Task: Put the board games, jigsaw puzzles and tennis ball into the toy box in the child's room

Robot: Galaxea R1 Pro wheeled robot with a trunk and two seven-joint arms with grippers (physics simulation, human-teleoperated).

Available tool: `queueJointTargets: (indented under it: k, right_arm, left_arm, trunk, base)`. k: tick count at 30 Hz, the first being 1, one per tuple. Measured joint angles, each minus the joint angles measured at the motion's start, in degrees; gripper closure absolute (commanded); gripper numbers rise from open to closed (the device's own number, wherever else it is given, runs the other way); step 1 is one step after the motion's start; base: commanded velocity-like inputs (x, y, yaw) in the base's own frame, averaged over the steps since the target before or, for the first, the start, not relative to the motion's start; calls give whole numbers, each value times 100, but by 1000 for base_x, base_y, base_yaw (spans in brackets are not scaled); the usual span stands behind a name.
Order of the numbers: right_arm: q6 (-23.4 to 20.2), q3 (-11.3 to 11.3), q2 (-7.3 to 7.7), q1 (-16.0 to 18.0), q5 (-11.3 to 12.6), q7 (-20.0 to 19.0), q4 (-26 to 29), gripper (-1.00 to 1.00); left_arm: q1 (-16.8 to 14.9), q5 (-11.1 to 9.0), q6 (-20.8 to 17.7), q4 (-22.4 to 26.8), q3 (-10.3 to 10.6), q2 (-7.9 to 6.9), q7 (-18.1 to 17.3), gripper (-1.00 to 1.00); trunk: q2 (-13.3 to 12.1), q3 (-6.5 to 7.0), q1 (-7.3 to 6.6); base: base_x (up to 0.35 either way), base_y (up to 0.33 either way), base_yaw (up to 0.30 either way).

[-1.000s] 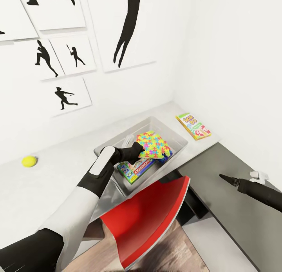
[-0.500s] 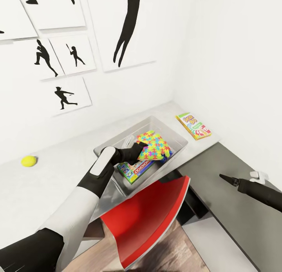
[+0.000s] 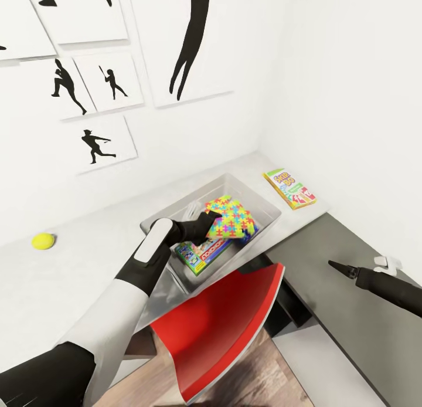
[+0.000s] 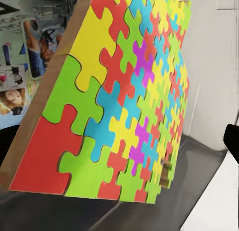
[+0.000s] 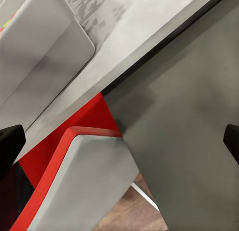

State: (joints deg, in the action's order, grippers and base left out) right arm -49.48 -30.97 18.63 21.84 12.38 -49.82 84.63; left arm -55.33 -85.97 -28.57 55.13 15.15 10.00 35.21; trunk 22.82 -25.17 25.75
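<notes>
The grey toy box (image 3: 266, 203) stands on the white table (image 3: 88, 260). Inside it, a jigsaw puzzle (image 3: 232, 218) with bright multicoloured pieces leans tilted over a board game (image 3: 202, 252) lying flat. My left gripper (image 3: 212, 221) reaches into the box at the puzzle's near edge. Its fingers stand wide, open, and the puzzle (image 4: 124, 106) rests loose between them. A second board game (image 3: 289, 187) lies on the table right of the box. The tennis ball (image 3: 43, 241) sits far left. My right gripper (image 3: 339, 267) hovers open over the dark surface.
A red chair (image 3: 217, 325) is tucked under the table's front edge just below the box. A dark grey surface (image 3: 351, 313) runs along the right, beside the white wall. Framed silhouettes hang on the back wall.
The puzzle has kept about the same height and tilt in the box. Both arms have stayed in place.
</notes>
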Motion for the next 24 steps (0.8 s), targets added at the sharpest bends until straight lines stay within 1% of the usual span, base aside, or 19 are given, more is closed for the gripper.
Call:
queueJointTargets:
  k: [6, 9, 10, 12, 13, 16, 18, 21, 24]
  right_arm:
    - [0, 0, 0, 0, 0, 0, 0, -100]
    - [0, 0, 0, 0, 0, 0, 0, -100]
    - [0, 0, 0, 0, 0, 0, 0, -100]
    - [0, 0, 0, 0, 0, 0, 0, -100]
    - [0, 0, 0, 0, 0, 0, 0, -100]
    - [0, 0, 0, 0, 0, 0, 0, -100]
    - [0, 0, 0, 0, 0, 0, 0, -100]
    - [0, 0, 0, 0, 0, 0, 0, -100]
    - [0, 0, 0, 0, 0, 0, 0, -100]
  left_arm:
    - [0, 1, -2, 183, -3, 0, 14, -100]
    - [0, 0, -5, 270, -1, 0, 142, -100]
    - [0, -1, -5, 292, 4, 0, 251, -100]
    - [0, -8, -3, 341, 14, 0, 597, -100]
    - [0, -9, -2, 342, 14, 0, 603, -100]
    - [0, -23, 5, 518, 21, 0, 1280, -100]
    - [0, -61, 10, 708, 18, 0, 1645, -100]
    - [1, -210, 15, 982, 10, 0, 1973, -100]
    - [1, -436, 17, 1143, 9, -1, 2143, -100]
  trunk:
    - [0, 0, 0]
    - [0, 0, 0]
    - [0, 0, 0]
    - [0, 0, 0]
    - [0, 0, 0]
    - [0, 0, 0]
    - [0, 0, 0]
    - [0, 0, 0]
    - [0, 0, 0]
  base:
    - [0, 0, 0]
    - [0, 0, 0]
    - [0, 0, 0]
    - [0, 0, 0]
    - [0, 0, 0]
    - [0, 0, 0]
    - [0, 0, 0]
    - [0, 0, 0]
    - [0, 0, 0]
